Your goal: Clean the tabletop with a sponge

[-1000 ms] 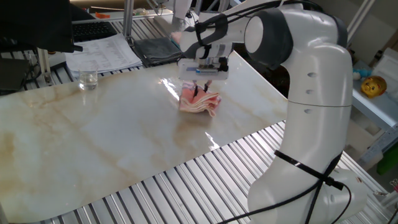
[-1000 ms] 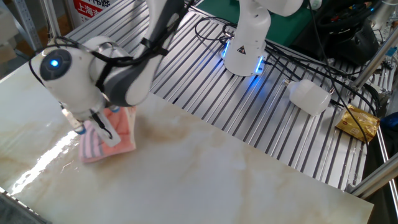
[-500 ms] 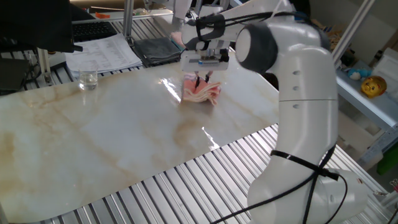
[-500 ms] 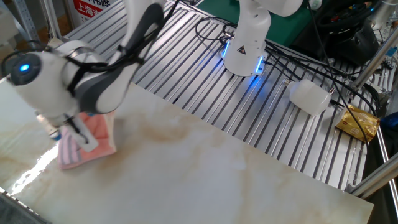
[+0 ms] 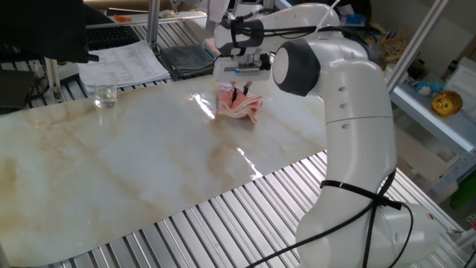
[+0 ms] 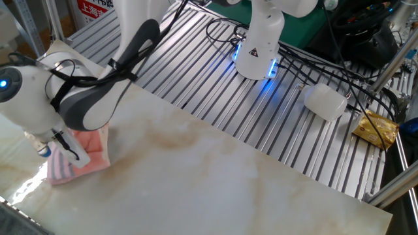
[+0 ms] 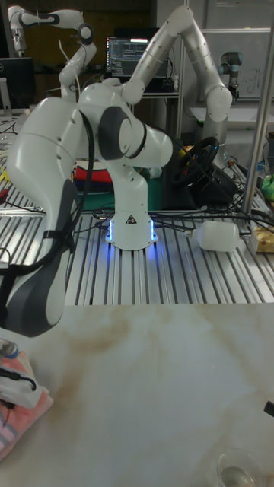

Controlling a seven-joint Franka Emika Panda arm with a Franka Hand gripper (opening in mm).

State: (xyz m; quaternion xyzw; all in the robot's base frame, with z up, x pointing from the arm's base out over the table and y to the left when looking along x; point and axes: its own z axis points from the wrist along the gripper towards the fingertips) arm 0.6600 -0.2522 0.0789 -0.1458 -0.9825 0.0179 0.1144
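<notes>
The salmon-pink sponge (image 5: 240, 107) with its striped edge (image 6: 59, 167) lies on the marble tabletop (image 5: 134, 164), near the slab's far side. My gripper (image 5: 238, 94) comes down on it from above and is shut on the sponge, pressing it against the slab. In the other fixed view the fingers (image 6: 73, 149) pinch the pad's (image 6: 93, 145) top fold. The tall view catches the sponge (image 7: 21, 417) at the lower left edge, with the tabletop (image 7: 152, 380) spreading to its right.
A clear glass (image 5: 105, 94) stands on the slab's far left part. A dark grey folded cloth (image 5: 186, 58) and papers (image 5: 123, 64) lie just beyond the slab. Ribbed metal slats (image 6: 215, 91) border it, with a white container (image 6: 324, 101) and a yellow packet (image 6: 375, 128).
My gripper has dragged the sponge across the slab toward its far edge, away from the middle. The arm's elbow has swung along with it.
</notes>
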